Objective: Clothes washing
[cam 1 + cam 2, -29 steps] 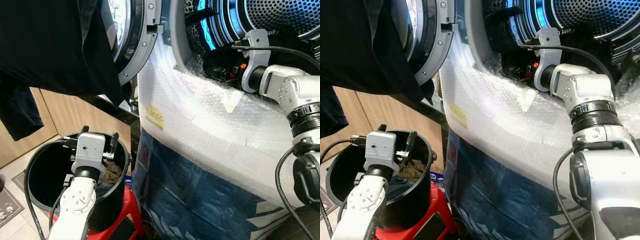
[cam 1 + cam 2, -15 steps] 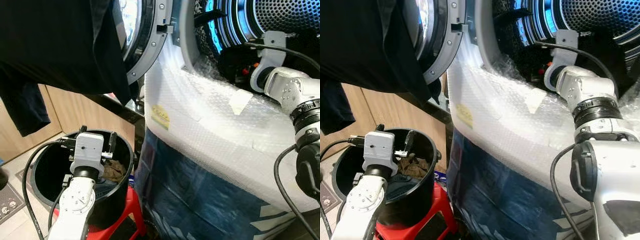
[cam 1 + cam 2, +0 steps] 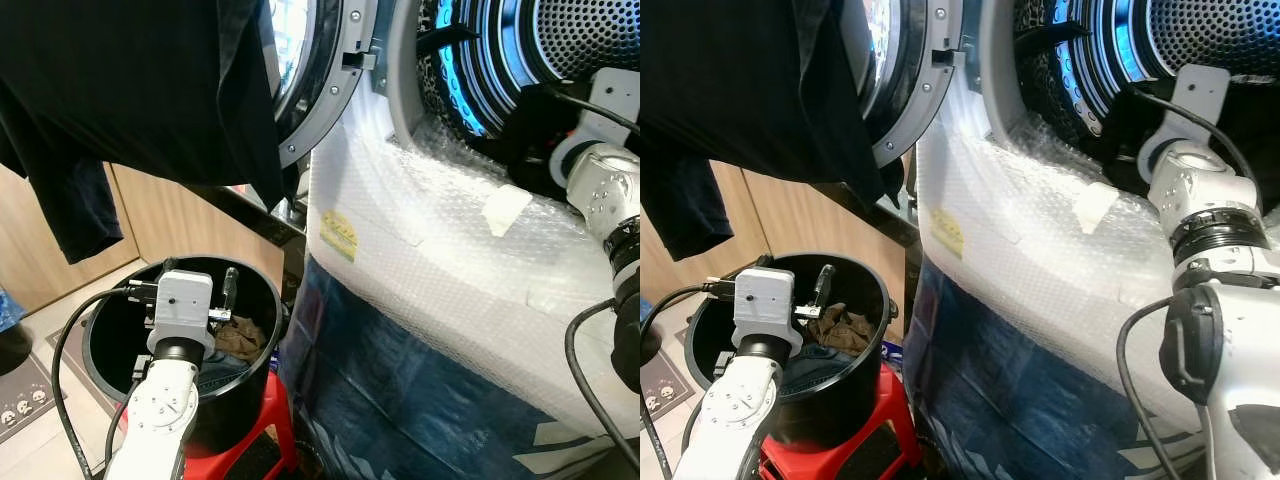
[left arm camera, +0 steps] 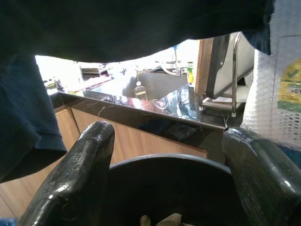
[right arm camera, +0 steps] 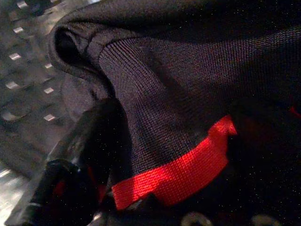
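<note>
Here, a black bucket sits beside the bubble-wrapped washing machine

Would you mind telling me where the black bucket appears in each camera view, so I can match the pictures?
Left eye view: black bucket at lower left, on a red stool, left gripper over it.
Right eye view: lower left again, beside the bubble-wrapped washing machine.
Left wrist view: its rim arcs between the two black fingers.
Right wrist view: not in it; dark garment with a red band.
Shared landmark: the machine's yellow sticker.
</note>
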`<state>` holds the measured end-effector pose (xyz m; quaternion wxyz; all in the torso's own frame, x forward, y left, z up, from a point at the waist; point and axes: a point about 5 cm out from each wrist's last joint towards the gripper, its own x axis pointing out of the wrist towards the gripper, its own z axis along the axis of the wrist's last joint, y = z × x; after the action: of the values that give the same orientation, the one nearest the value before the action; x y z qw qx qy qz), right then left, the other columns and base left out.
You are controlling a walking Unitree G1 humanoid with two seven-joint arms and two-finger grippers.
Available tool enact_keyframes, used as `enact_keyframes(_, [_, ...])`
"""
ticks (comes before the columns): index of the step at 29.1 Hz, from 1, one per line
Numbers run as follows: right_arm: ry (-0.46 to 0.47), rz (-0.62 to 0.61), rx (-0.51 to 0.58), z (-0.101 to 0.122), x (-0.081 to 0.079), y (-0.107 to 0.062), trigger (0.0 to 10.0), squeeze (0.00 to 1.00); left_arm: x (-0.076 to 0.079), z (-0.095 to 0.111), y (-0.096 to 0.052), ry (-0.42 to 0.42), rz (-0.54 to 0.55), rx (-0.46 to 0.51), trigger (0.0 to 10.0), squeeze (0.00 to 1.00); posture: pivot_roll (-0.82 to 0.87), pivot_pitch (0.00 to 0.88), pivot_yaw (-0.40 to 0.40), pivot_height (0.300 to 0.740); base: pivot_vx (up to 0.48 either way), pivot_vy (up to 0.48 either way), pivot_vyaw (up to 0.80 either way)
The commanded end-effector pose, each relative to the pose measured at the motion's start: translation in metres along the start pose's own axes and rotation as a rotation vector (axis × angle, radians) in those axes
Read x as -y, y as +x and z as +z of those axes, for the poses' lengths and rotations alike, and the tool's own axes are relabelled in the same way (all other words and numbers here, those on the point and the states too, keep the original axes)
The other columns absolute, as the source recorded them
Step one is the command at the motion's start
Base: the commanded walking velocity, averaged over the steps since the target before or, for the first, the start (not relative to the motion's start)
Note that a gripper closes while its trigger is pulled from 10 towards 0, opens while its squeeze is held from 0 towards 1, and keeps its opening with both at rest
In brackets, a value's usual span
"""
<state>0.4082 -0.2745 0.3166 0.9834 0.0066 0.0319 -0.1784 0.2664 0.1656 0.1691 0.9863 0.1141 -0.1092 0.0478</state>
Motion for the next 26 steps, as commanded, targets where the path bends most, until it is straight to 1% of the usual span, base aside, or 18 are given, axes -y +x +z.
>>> enact_keyframes(1, [0.009, -0.115, -0.004, -0.002, 0.027, 0.000, 10.0, 0.00, 0.001, 0.004, 0.000, 0.012, 0.006, 0.020, 10.0, 0.00, 0.34, 0.000, -0.126, 0.740, 0.000, 0.000, 0.00])
enact_keyframes(3, [0.011, -0.170, 0.013, 0.000, 0.035, -0.001, 10.0, 0.00, 0.001, 0.005, 0.000, 0.013, 0.008, 0.022, 10.0, 0.00, 0.34, 0.000, -0.128, 0.740, 0.000, 0.000, 0.00])
enact_keyframes(5, [-0.081, -0.281, 0.097, 0.011, 0.048, -0.003, 10.0, 0.00, 0.001, 0.005, 0.000, 0.017, 0.006, 0.026, 10.0, 0.00, 0.35, 0.000, -0.126, 0.740, 0.000, 0.000, 0.00])
enact_keyframes(9, [-0.037, -0.305, 0.116, 0.012, 0.051, -0.004, 10.0, 0.00, -0.001, 0.006, 0.000, 0.020, 0.010, 0.028, 10.0, 0.00, 0.35, 0.000, -0.120, 0.740, 0.000, 0.000, 0.00])
enact_keyframes(10, [-0.035, -0.295, 0.113, 0.010, 0.050, -0.003, 10.0, 0.00, -0.001, 0.006, 0.000, 0.021, 0.009, 0.028, 10.0, 0.00, 0.35, 0.000, -0.120, 0.740, 0.000, 0.000, 0.00])
enact_keyframes(11, [-0.063, -0.268, 0.106, 0.005, 0.045, -0.002, 10.0, 0.00, -0.001, 0.006, 0.000, 0.023, 0.005, 0.029, 10.0, 0.00, 0.35, 0.000, -0.118, 0.740, 0.000, 0.000, 0.00])
enact_keyframes(12, [-0.063, -0.268, 0.106, 0.005, 0.045, -0.002, 10.0, 0.00, -0.001, 0.006, 0.000, 0.023, 0.005, 0.029, 10.0, 0.00, 0.35, 0.000, -0.118, 0.740, 0.000, 0.000, 0.00])
enact_keyframes(14, [-0.087, -0.223, 0.103, 0.001, 0.038, -0.001, 10.0, 0.00, -0.001, 0.006, 0.000, 0.023, 0.003, 0.029, 10.0, 0.00, 0.35, 0.000, -0.117, 0.740, 0.000, 0.000, 0.00])
enact_keyframes(16, [-0.099, -0.162, 0.087, -0.005, 0.029, 0.001, 10.0, 0.00, -0.001, 0.007, 0.000, 0.021, 0.004, 0.029, 10.0, 0.00, 0.34, 0.000, -0.116, 0.740, 0.000, 0.000, 0.00])
enact_keyframes(17, [-0.103, -0.103, 0.069, -0.010, 0.021, 0.001, 10.0, 0.00, 0.000, 0.007, 0.001, 0.020, 0.003, 0.029, 10.0, 0.00, 0.34, 0.000, -0.115, 0.740, 0.000, 0.000, 0.00])
enact_keyframes(18, [-0.103, -0.103, 0.069, -0.010, 0.021, 0.001, 10.0, 0.00, 0.000, 0.007, 0.001, 0.020, 0.003, 0.029, 10.0, 0.00, 0.34, 0.000, -0.115, 0.740, 0.000, 0.000, 0.00])
enact_keyframes(19, [-0.127, -0.036, 0.061, -0.014, 0.011, 0.002, 10.0, 0.00, 0.001, 0.006, 0.001, 0.016, -0.006, 0.027, 10.0, 0.00, 0.33, 0.000, -0.112, 0.740, 0.000, 0.000, 0.00])
enact_keyframes(21, [-0.144, 0.048, 0.062, -0.016, 0.000, 0.002, 10.0, 0.00, 0.003, 0.006, 0.001, 0.012, -0.018, 0.022, 10.0, 0.00, 0.33, 0.000, -0.109, 0.740, 0.000, 0.000, 0.00])
enact_keyframes(22, [-0.153, 0.067, 0.071, -0.016, -0.002, 0.002, 10.0, 0.00, 0.003, 0.006, 0.001, 0.012, -0.019, 0.022, 10.0, 0.00, 0.33, 0.000, -0.107, 0.740, 0.000, 0.000, 0.00])
enact_keyframes(24, [-0.143, 0.115, 0.056, -0.020, -0.008, 0.002, 10.0, 0.00, 0.004, 0.006, 0.001, 0.011, -0.023, 0.023, 10.0, 0.00, 0.32, 0.000, -0.101, 0.740, 0.000, 0.000, 0.00])
enact_keyframes(26, [-0.187, 0.160, 0.049, -0.022, -0.012, 0.002, 10.0, 0.00, 0.005, 0.006, 0.002, 0.006, -0.033, 0.026, 10.0, 0.00, 0.33, 0.000, -0.100, 0.740, 0.000, 0.000, 0.00])
